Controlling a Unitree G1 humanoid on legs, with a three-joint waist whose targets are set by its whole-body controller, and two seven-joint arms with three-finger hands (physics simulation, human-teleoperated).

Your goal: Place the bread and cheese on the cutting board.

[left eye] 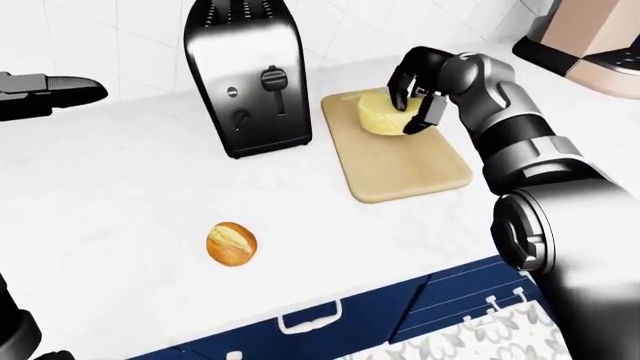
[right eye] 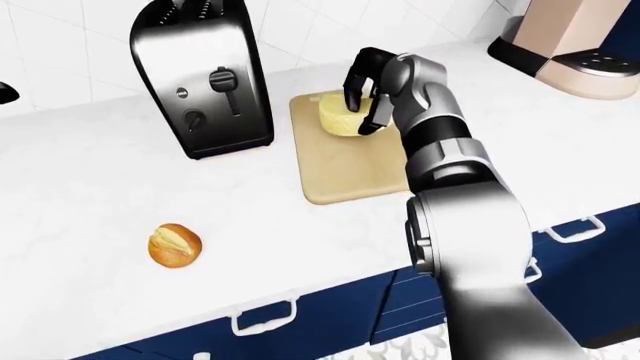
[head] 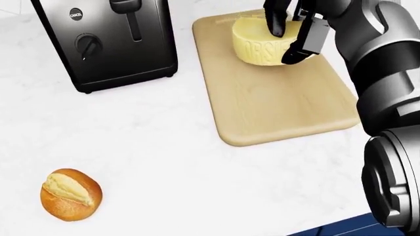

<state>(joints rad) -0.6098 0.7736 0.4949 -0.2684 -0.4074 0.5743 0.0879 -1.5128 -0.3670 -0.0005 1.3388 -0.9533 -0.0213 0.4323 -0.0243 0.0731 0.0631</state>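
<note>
The cheese half of the task is nearly done. The right hand (head: pixel 289 32) has its fingers wrapped around the cheese (head: pixel 259 42), a pale half wheel sitting toward the 12 o'clock end of the cutting board (head: pixel 279 98) in the head view. It looks to be resting on the wood, though contact under the cheese cannot be confirmed.

The bread (head: pixel 71 194), a small round roll with a split top, lies alone on the white surface (head: pixel 164 147) at about 8 o'clock from the board, well apart from it, with the toaster (head: pixel 108 42) standing at the board's 9 o'clock side.

The left hand (left eye: pixel 50 94) shows only as a dark shape at the left edge of the left-eye view (too cropped to tell whether its fingers are spread or closed); it holds nothing that can be seen.

The next move, as I judge it, is to let go of the cheese and lift the right hand clear without tipping the cheese, then go for the roll. The left hand is probably the nearer one.
</note>
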